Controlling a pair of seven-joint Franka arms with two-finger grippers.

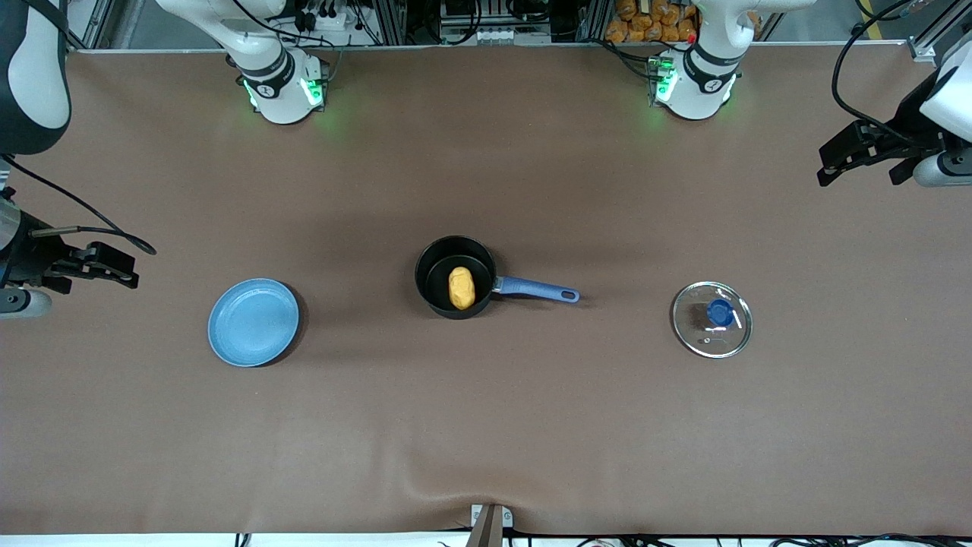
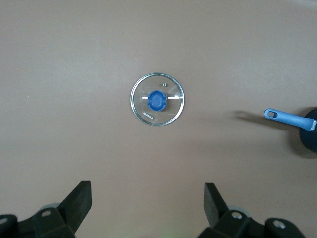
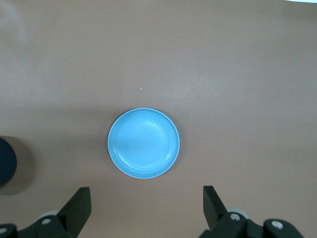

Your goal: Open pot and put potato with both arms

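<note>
The black pot (image 1: 437, 262) stands uncovered at the table's middle, its blue handle (image 1: 535, 289) pointing toward the left arm's end. The yellow-orange potato (image 1: 461, 288) lies inside it. The clear glass lid (image 1: 711, 320) with its blue knob lies flat on the table toward the left arm's end. It also shows in the left wrist view (image 2: 157, 99), where the pot's handle (image 2: 287, 118) is at the edge. My left gripper (image 1: 862, 156) (image 2: 147, 198) is open and empty, raised high near the lid. My right gripper (image 1: 99, 266) (image 3: 147, 198) is open and empty, raised high near the plate.
A flat light-blue plate (image 1: 253, 321) lies empty toward the right arm's end, level with the lid; it also shows in the right wrist view (image 3: 143, 143). The arms' bases stand along the table's edge farthest from the front camera. Brown mat covers the table.
</note>
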